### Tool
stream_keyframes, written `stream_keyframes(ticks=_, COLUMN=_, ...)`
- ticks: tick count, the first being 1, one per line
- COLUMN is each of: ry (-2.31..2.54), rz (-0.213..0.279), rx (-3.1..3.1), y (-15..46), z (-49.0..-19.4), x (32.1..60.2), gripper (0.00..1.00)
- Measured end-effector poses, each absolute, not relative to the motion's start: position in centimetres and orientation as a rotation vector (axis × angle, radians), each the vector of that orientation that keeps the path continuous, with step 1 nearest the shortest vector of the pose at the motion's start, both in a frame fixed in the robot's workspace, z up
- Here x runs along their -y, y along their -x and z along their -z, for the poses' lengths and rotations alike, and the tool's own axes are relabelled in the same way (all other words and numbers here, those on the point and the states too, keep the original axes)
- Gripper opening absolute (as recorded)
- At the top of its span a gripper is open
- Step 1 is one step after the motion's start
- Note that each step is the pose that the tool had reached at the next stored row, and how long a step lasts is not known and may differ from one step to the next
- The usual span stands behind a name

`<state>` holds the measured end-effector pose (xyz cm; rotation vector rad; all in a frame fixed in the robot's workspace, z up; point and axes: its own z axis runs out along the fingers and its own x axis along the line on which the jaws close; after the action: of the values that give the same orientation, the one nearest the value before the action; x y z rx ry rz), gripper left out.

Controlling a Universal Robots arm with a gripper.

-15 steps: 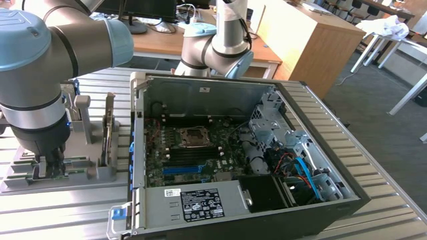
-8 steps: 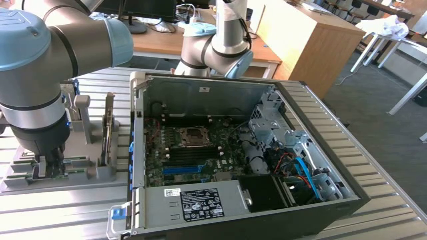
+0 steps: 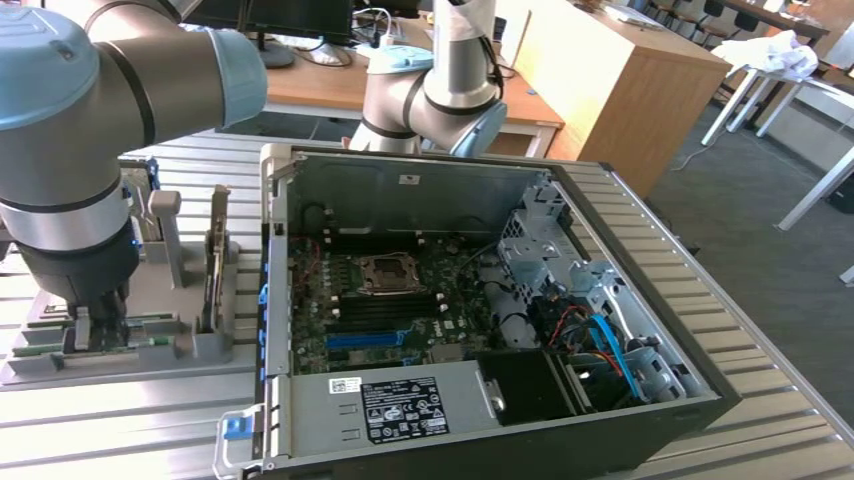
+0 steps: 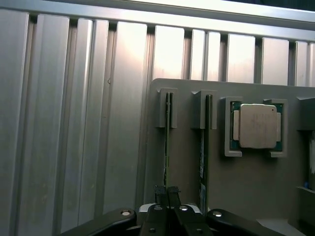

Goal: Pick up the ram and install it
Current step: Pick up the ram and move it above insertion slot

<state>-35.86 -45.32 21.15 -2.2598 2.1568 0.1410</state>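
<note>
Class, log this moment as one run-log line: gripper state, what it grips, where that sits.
gripper: shut on the ram | the ram: in grey holder slot | install: not yet done | computer case: open

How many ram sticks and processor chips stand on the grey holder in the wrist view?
Ram sticks: 2, the ram between the gripper fingertips, a second stick beside it
Processor chip: 1
Total: 3

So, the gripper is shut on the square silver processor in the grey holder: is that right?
No: the gripper is shut on the ram, the thin stick on edge in the grey holder; the processor sits untouched. The wrist view shows this.
</note>
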Motion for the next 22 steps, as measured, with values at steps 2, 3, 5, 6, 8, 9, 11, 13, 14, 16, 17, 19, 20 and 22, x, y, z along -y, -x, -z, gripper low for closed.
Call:
stream_keyframes(ticks=2, ry=2.26, rz=-0.141, rx=-2.157, y=35.9, z=-21.5, x=45.3, gripper=0.11)
stream_keyframes(ticks=3, ry=2.26, rz=-0.141, rx=-2.157, y=35.9, z=-21.7, x=45.3, gripper=0.11)
stream_keyframes(ticks=5, ry=2.26, rz=-0.141, rx=-2.157, y=35.9, z=-22.2, x=45.3, gripper=0.11)
stream_keyframes(ticks=6, ry=2.26, rz=-0.141, rx=-2.157, y=35.9, z=-22.5, x=45.3, gripper=0.11)
stream_keyframes(ticks=8, ry=2.259, rz=-0.141, rx=-2.157, y=35.9, z=-23.0, x=45.3, gripper=0.11)
stream_keyframes(ticks=9, ry=2.259, rz=-0.141, rx=-2.157, y=35.9, z=-23.3, x=45.3, gripper=0.11)
stream_keyframes(ticks=11, ry=2.259, rz=-0.141, rx=-2.158, y=35.9, z=-23.9, x=45.3, gripper=0.11)
stream_keyframes(ticks=13, ry=2.257, rz=-0.141, rx=-2.16, y=35.9, z=-24.5, x=45.3, gripper=0.11)
stream_keyframes(ticks=14, ry=2.256, rz=-0.141, rx=-2.161, y=35.9, z=-24.8, x=45.3, gripper=0.11)
stream_keyframes(ticks=16, ry=2.253, rz=-0.141, rx=-2.163, y=35.9, z=-25.4, x=45.3, gripper=0.11)
stream_keyframes(ticks=17, ry=2.252, rz=-0.141, rx=-2.165, y=35.9, z=-25.7, x=45.3, gripper=0.11)
stream_keyframes(ticks=19, ry=2.248, rz=-0.141, rx=-2.168, y=35.9, z=-26.4, x=45.3, gripper=0.11)
stream_keyframes(ticks=20, ry=2.246, rz=-0.141, rx=-2.17, y=35.9, z=-26.7, x=45.3, gripper=0.11)
stream_keyframes(ticks=22, ry=2.242, rz=-0.141, rx=-2.174, y=35.9, z=-27.3, x=45.3, gripper=0.11)
